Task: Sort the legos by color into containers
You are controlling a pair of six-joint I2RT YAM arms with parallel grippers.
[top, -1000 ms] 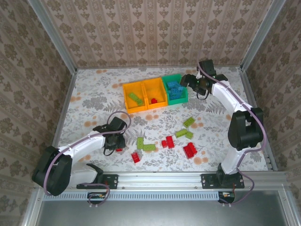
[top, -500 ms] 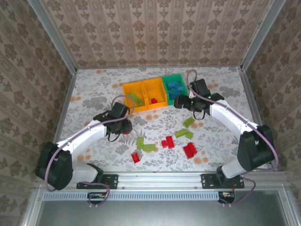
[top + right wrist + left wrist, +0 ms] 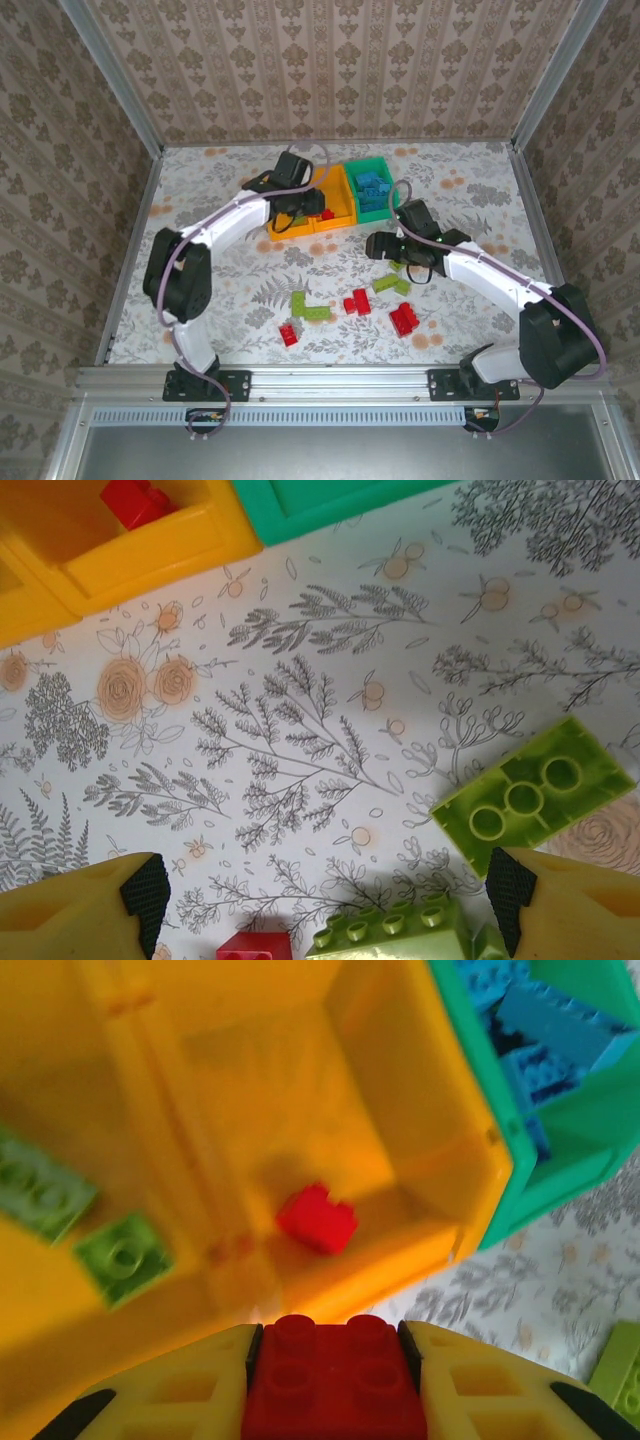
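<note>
Flowered cloth covers the table (image 3: pixel 200 250), with papered walls on three sides. The containers (image 3: pixel 335 224) stand in a row toward the far side.

The left claw (image 3: pixel 330 1345) hangs over the near wall of the middle orange-yellow bin (image 3: pixel 400 1090), pinching a red brick (image 3: pixel 335 1385) by its two flat sides, studs up. A second red piece (image 3: pixel 317 1218) lies on that bin's floor. Lime pieces (image 3: pixel 122 1255) sit in the bin to its left, and blue bricks (image 3: pixel 540 1050) fill the green bin (image 3: pixel 590 1160) to its right.

The right claw (image 3: pixel 325 890) is spread wide and empty, low over the table just on the near side of the containers. A red brick (image 3: pixel 535 795) and a lime brick (image 3: pixel 390 935) lie between its fingers. More loose legos (image 3: pixel 404 318) lie nearer still.

These bricks look light, rigid and smooth-walled. A pinch across the long flat sides, centred, should hold best. A grip on corners or studs would likely let one twist or slip out.
</note>
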